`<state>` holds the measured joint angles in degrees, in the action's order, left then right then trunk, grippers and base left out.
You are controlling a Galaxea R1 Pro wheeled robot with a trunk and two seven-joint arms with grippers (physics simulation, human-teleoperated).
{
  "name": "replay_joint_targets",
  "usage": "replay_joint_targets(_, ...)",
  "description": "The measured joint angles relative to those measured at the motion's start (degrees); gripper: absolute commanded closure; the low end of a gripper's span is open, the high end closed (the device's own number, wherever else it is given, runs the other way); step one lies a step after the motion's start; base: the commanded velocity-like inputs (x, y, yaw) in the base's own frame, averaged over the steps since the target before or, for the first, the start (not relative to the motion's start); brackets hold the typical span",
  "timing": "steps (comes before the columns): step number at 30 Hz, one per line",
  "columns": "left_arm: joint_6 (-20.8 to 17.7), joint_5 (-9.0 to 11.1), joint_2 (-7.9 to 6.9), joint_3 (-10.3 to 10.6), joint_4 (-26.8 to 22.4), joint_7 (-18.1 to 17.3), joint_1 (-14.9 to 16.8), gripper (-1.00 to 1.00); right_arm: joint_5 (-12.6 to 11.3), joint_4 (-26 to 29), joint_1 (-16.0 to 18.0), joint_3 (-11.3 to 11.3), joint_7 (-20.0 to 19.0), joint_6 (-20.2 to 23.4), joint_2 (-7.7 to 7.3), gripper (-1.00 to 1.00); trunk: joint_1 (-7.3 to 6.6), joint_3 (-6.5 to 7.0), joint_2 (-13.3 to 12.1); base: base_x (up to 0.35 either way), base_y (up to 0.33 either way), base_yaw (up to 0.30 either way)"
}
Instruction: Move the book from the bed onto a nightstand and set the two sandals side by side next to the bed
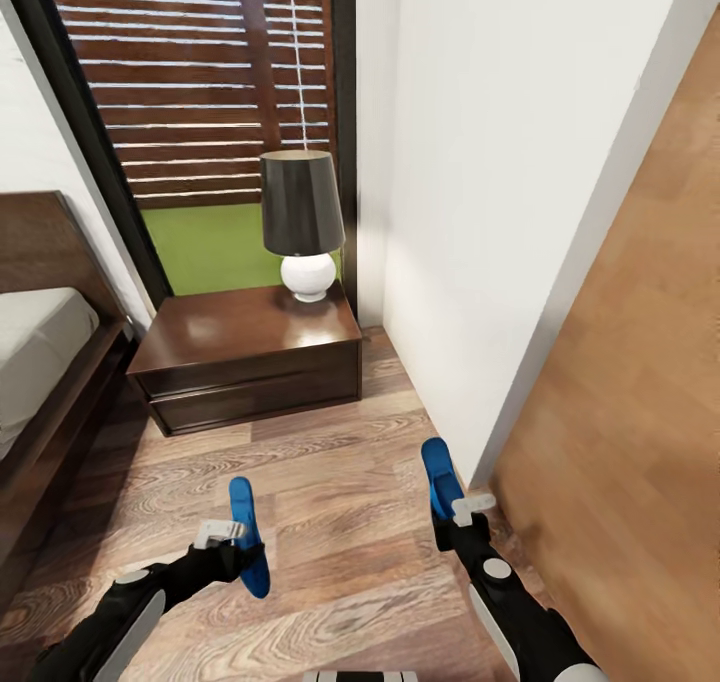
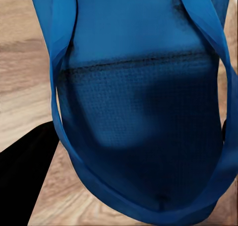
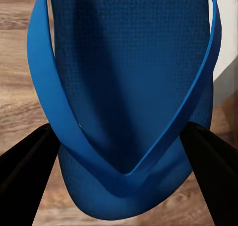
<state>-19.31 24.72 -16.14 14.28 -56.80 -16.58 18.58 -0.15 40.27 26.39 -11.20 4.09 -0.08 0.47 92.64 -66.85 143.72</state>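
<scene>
Gripping sandals (image 1: 247, 532), nightstand (image 1: 250, 357) ahead

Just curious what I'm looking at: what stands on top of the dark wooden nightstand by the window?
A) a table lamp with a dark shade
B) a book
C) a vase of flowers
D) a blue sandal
A: a table lamp, dark shade on a round white base, stands at the back of the nightstand.

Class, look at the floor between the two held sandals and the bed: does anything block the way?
Nothing visible does. The left sandal and right sandal are held over bare floor; the nightstand stands farther ahead, beside the bed.
</scene>
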Motion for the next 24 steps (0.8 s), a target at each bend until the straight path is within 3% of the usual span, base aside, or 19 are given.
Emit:
replay_joint_targets(5,0.1,1.0,-0.77,0.0,1.6,-1.4,-0.1,1.00,0.0,0.0,0.0,0.0,-0.1,-0.1,0.05,1.00,-0.13,1.11,-0.1,0.000,0.000,0.000)
replay_joint_targets(16,0.7,1.2,-0.63,0.0,1.9,-1.8,-0.1,1.00,-0.1,-0.2,-0.1,-0.1,-0.2,-0.7,0.15,1.00,-0.41,3.55,-0.2,0.000,0.000,0.000)
replay_joint_targets(19,0.8,1.3,-0.66,0.0,1.9,-1.8,-0.1,1.00,-0.1,-0.9,-0.1,-0.1,-0.2,-0.7,1.36,1.00,-0.49,4.21,-0.3,0.000,0.000,0.000)
replay_joint_targets(24,0.8,1.3,-0.51,0.0,2.0,-1.8,-0.1,1.00,-0.1,-2.0,0.0,-0.1,-0.2,-0.8,1.67,1.00,-0.62,5.32,-0.3,0.000,0.000,0.000)
